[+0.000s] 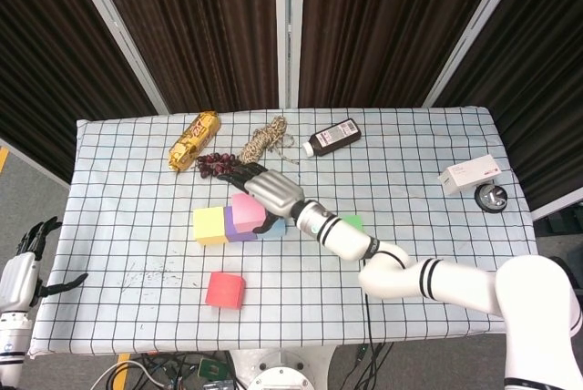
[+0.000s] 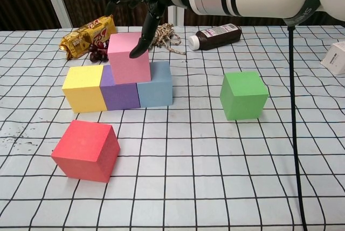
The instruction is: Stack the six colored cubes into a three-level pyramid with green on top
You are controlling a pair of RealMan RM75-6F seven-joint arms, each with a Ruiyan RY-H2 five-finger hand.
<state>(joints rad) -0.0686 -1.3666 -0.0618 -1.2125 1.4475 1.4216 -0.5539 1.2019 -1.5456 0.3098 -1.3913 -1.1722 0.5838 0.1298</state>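
I am working in a robot test lab. A table (image 1: pixel 437 135) under a checked cloth stands before dark curtains (image 1: pixel 209 25) on metal frames, with loose cables (image 1: pixel 173 374) at its front edge.

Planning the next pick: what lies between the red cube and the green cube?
Only bare checked cloth separates the red cube and green cube, clearest in the chest view.

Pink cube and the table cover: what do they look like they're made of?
The pink cube looks like matte foam or soft plastic: flat uniform colour, no glare, slightly soft edges; I can't tell which. The white black-gridded table cover looks like thin cloth or flexible sheet: its grid lines waver and it shows shallow wrinkles.
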